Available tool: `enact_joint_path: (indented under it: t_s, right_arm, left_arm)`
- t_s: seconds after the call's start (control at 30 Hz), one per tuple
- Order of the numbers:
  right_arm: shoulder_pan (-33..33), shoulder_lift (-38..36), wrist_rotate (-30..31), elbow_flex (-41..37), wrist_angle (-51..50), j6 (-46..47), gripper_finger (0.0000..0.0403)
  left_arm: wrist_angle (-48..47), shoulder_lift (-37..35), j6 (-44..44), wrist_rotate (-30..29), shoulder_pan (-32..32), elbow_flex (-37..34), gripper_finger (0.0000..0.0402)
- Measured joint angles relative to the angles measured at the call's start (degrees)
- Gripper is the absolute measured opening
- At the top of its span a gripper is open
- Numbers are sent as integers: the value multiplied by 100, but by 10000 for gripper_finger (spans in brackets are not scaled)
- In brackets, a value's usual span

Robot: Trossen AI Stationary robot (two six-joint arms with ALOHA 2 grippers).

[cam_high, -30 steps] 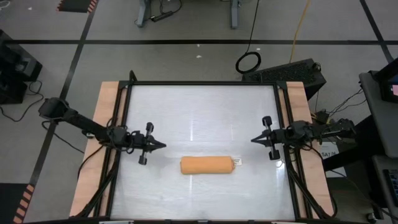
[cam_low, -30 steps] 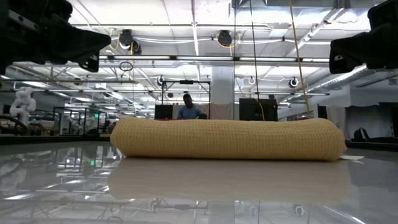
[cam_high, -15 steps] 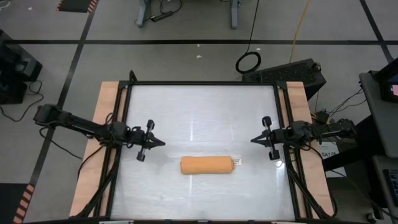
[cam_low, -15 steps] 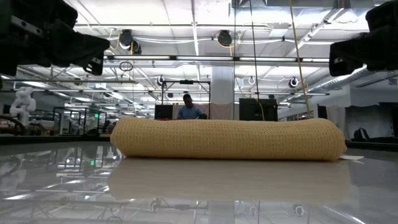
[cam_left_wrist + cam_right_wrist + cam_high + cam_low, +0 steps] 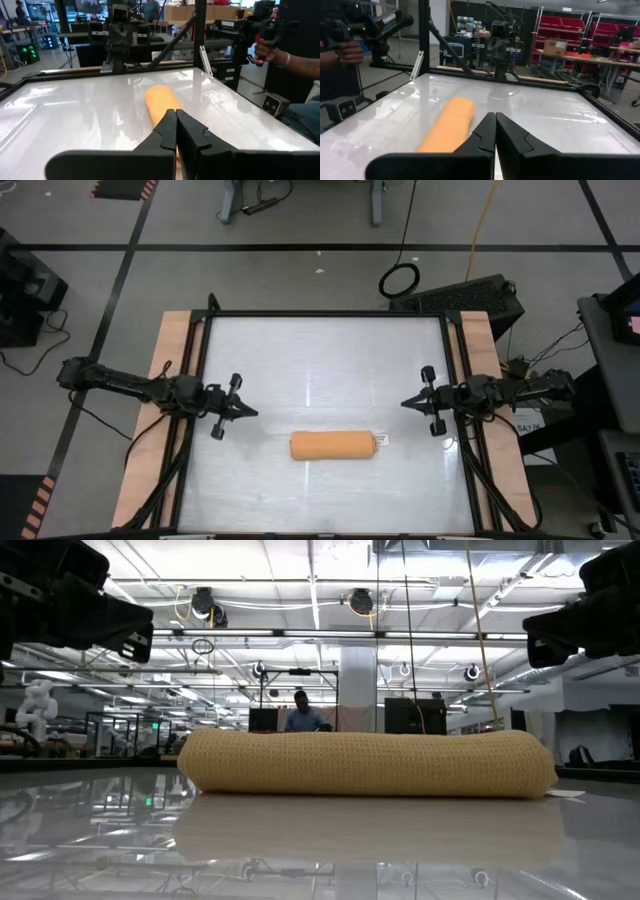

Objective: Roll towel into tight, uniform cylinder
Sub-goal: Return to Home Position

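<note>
- Just toward 6 o'clock of the middle of the glossy white table [image 5: 320, 350], in the high view, lies the towel [image 5: 334, 445], rolled into a short orange-tan cylinder with its long axis running from 9 to 3 o'clock.
- A small white tag [image 5: 381, 440] sticks out at the roll's 3 o'clock end and rests on the tabletop.
- Seen from table height, the towel [image 5: 368, 762] sits flat on the surface, even in thickness along its length with rounded ends, and the tag [image 5: 565, 793] shows at its right end.
- The left gripper [image 5: 252, 411] hangs over the table at about 10 o'clock from the towel, clear of it, tips pointing toward 3 o'clock.
- Its wrist view shows the two dark fingers [image 5: 167, 131] pressed together with nothing between them, and the towel [image 5: 161, 102] on the table beyond.
- The right gripper [image 5: 404, 403] hangs at about 2 o'clock from the towel, also apart from it, tips pointing toward 9 o'clock.
- Its fingers [image 5: 506, 134] likewise meet tip to tip and hold nothing, with the towel [image 5: 447, 122] ahead of them.
- Both grippers show high in the low view, left [image 5: 70, 610] and right [image 5: 590, 615], well above the roll.
- A person's hand [image 5: 265, 50] grips a dark device beside the table.
- Another person [image 5: 303, 712] is far back in the room.
</note>
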Motion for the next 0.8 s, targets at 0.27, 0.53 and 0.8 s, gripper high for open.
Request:
enact_joint_path:
  t_s: [0.27, 0.53, 0.8]
  right_arm:
    - [0, -40, -4, 0, 489, -293, 2]
    - [0, -234, -12, 0, -6, -484, 2]
    - [0, -306, -22, 0, -63, -465, 2]
  left_arm:
    - [-1109, -940, -1, -71, -2, 0, 2]
    - [-2064, -1872, -83, -155, 0, 0, 2]
    - [-2664, -2555, 240, -383, 0, 168, 2]
